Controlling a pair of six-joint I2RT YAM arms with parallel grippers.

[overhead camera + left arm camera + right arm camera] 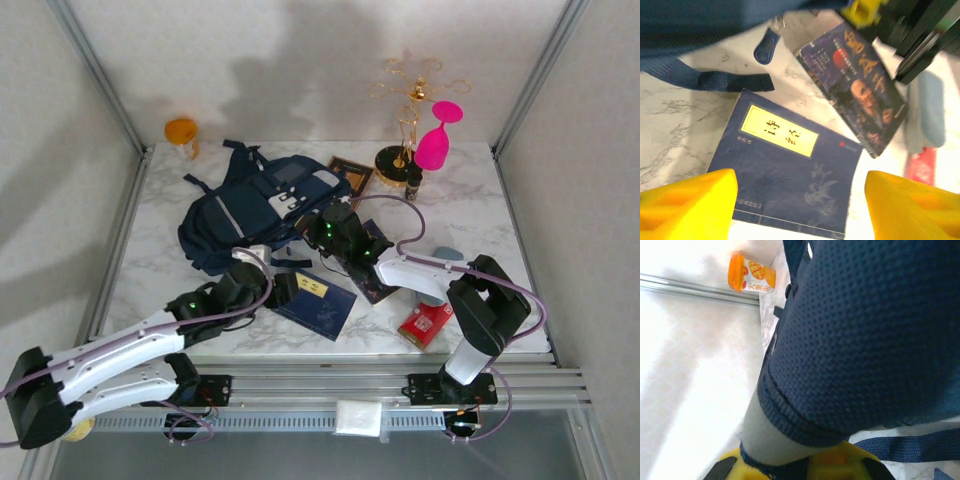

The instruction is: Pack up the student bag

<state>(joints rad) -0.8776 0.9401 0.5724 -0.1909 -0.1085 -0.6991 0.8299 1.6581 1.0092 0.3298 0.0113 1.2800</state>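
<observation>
Marble tabletop (470,200): bag (250,210) lies back-left. Right hand (800,463) is clamped on its near-right edge. Left hand (800,202), fingers wide, hovers over blue book (785,170), nearer arm; bag just beyond.

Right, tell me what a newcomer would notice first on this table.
The navy student bag sprawls across the middle-left of the marble table, the biggest thing there, with the right hand gripping its right edge. A bright pink goblet stands out at the far right beside a gold wire stand. Near the front, the left hand hangs open over a blue book with a yellow title label.
</observation>
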